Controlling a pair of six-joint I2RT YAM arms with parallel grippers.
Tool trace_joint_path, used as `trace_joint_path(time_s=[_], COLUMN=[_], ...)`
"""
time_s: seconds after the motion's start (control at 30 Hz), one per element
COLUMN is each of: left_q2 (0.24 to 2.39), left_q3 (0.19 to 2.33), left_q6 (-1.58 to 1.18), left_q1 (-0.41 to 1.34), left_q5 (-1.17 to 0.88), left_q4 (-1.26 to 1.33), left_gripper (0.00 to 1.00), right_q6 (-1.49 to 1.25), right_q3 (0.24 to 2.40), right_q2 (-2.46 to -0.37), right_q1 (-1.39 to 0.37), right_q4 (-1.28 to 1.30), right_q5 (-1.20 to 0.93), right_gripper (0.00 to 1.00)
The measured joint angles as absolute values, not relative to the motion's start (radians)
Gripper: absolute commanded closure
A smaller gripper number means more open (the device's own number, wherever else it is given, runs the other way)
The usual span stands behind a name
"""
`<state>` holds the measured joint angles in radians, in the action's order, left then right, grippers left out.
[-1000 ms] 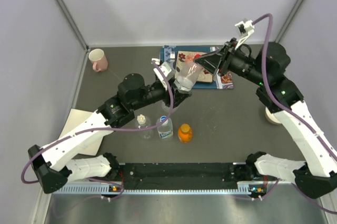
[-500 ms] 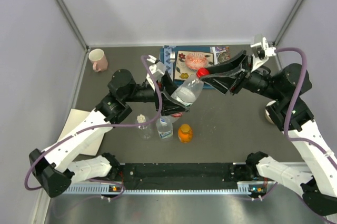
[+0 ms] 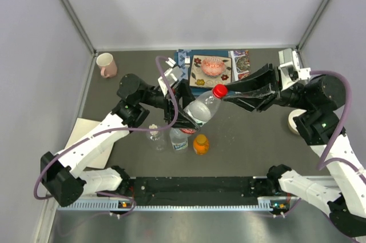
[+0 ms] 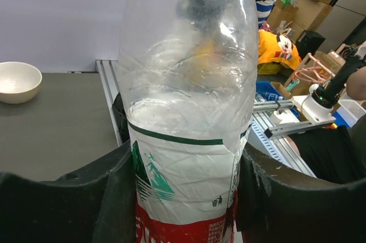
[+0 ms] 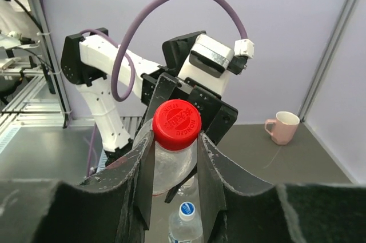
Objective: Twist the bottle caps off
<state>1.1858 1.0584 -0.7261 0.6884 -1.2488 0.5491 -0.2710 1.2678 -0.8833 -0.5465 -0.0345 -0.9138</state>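
Observation:
My left gripper (image 3: 185,116) is shut on a clear bottle with a red label (image 3: 202,107), held tilted above the table with its neck toward the right arm. In the left wrist view the bottle (image 4: 189,111) fills the gap between the jaws. The bottle's red cap (image 3: 219,91) sits between the fingers of my right gripper (image 3: 226,94). In the right wrist view both pads press against the cap (image 5: 176,124). Below stand a plain clear bottle with a white cap (image 3: 155,137), a blue-labelled bottle (image 3: 179,138) and a short orange bottle (image 3: 201,144).
A pink mug (image 3: 106,64) stands at the back left. A patterned mat (image 3: 240,63) lies at the back centre. A white bowl (image 3: 294,123) is at the right under my right arm, and a sheet of paper (image 3: 86,134) lies at the left.
My left gripper has tilted the bottle and brought it higher and closer to me. My right gripper has turned to face it and closed on the red cap.

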Motion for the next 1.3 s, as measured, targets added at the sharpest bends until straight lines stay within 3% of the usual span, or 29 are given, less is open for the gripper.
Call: trace_joint_path(time_s=[0.03,0.1,0.13,0.23,0.27,0.73,1.07,1.3], left_q2=[1.187,1.187,1.187,1.182,1.179,1.114,1.115,1.143], left_q3=[1.058,1.060,1.065,1.098,1.110,1.147,1.147,1.147], left_q6=[-0.731,-0.712,-0.683,-0.566,-0.526,-0.089,0.068,0.141], left_q1=[0.688,0.688,0.688,0.688,0.688,0.844,1.026,1.114], left_q5=[-1.255,-1.257,-1.249,-1.178,-1.125,-0.397,0.179,0.403], left_q4=[0.555,0.540,0.506,0.361,0.309,-0.077,-0.097,-0.070], left_gripper=[0.56,0.56,0.56,0.57,0.57,0.59,0.59,0.60], right_q6=[-0.267,-0.262,-0.261,-0.261,-0.262,-0.416,-0.615,-0.661], right_q3=[1.270,1.271,1.272,1.278,1.284,1.418,1.501,1.502], right_q2=[-0.883,-0.881,-0.879,-0.873,-0.873,-0.934,-1.077,-1.117], right_q1=[-0.546,-0.547,-0.547,-0.545,-0.548,-0.548,-0.567,-0.604], right_q4=[-0.033,-0.025,-0.018,0.032,0.055,0.233,0.393,0.431], right_q5=[-0.920,-0.918,-0.911,-0.876,-0.866,-0.434,-0.191,-0.107], right_gripper=[1.00,0.74,0.34,0.04,0.01,0.01,0.06,0.08])
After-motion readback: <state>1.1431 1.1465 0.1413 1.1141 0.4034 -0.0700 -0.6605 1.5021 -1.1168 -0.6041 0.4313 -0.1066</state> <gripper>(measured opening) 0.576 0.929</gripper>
